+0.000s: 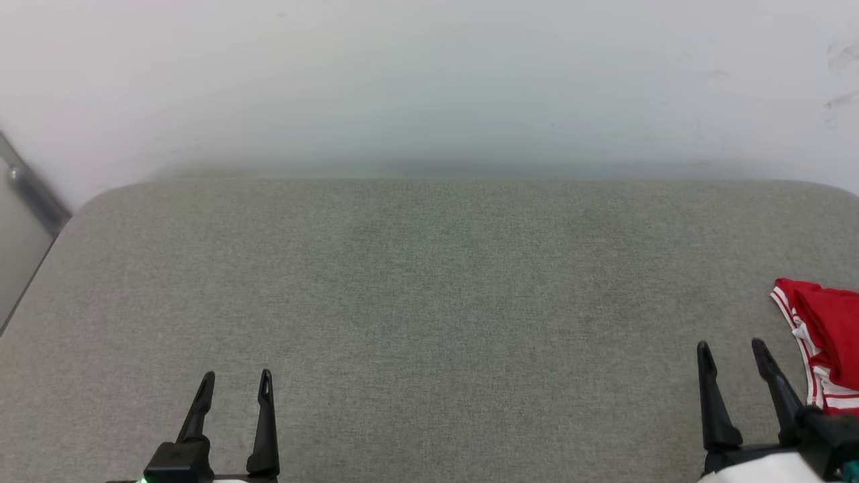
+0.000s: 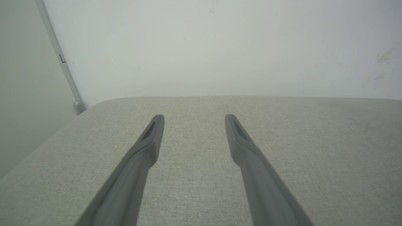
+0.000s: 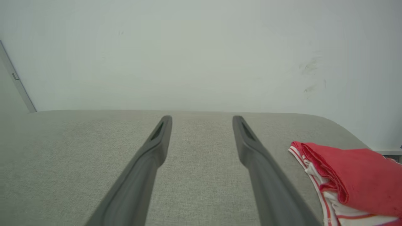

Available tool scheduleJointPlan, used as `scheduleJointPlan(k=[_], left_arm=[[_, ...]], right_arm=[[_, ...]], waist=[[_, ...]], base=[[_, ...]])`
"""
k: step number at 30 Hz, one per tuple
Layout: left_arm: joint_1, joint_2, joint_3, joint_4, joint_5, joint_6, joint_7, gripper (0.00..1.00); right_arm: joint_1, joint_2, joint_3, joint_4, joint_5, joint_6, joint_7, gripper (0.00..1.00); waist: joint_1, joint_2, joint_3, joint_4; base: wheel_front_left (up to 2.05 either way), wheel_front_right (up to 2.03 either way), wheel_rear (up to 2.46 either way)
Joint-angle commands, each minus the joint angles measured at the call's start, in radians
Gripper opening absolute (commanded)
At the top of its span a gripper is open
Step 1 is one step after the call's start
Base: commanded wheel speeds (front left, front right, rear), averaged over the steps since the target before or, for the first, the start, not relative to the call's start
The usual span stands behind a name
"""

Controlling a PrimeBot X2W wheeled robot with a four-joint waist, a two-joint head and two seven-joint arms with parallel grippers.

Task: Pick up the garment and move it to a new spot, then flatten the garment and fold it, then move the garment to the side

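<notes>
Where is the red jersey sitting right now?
In the head view the garment lies bunched at the far right edge of the grey padded surface, just right of the right gripper, whose open jaws hold nothing.

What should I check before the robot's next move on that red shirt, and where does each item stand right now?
1. Left pincer open and holding nothing: ok.
2. Right pincer open and holding nothing: ok.
3. Garment located: ok, it lies at the table's right edge, beside the right pincer.
4. Whole garment in view: not ok, the picture edges cut it off.
5. Garment lying flat: not ok, its layers are folded over.
6. Room on the table to spread it: ok, there is wide grey surface ahead of both pincers.
</notes>
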Motion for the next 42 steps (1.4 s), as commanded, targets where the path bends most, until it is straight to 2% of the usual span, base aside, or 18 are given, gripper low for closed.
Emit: scheduleJointPlan(k=[1, 17, 18, 22, 42], left_arm=[[0.013, -0.001, 0.002, -0.001, -0.004, -0.004, -0.002, 1.00], [0.026, -0.001, 0.004, 0.004, -0.012, -0.022, -0.002, 1.00], [0.023, 0.000, 0.001, 0.005, -0.011, -0.017, 0.000, 0.00], [0.030, -0.001, -0.002, 0.045, -0.022, -0.017, 0.008, 0.00], [-0.046, -0.001, 0.024, 0.090, -0.417, -0.044, 0.103, 0.00]], right_arm=[[0.023, 0.009, -0.004, -0.014, 0.002, -0.001, -0.001, 1.00], [0.097, 0.028, -0.018, -0.034, 0.008, -0.001, -0.002, 1.00], [0.083, 0.023, -0.018, -0.032, 0.004, 0.000, 0.000, 0.00], [0.082, 0.023, -0.015, 0.004, 0.016, 0.000, 0.005, 0.00], [0.008, 0.024, -0.021, 0.049, 0.400, 0.000, 0.101, 0.00]], waist=[[0.0002, 0.0000, -0.004, 0.001], [0.0002, 0.0000, -0.023, 0.006], [0.0002, 0.0000, -0.023, 0.006], [0.0003, 0.0000, -0.023, 0.006], [0.0003, 0.0000, -0.015, -0.004]], base=[[0.00, 0.00, 0.00], [0.00, 0.00, 0.00], [0.00, 0.00, 0.00], [0.00, 0.00, 0.00], [0.00, 0.00, 0.00]])
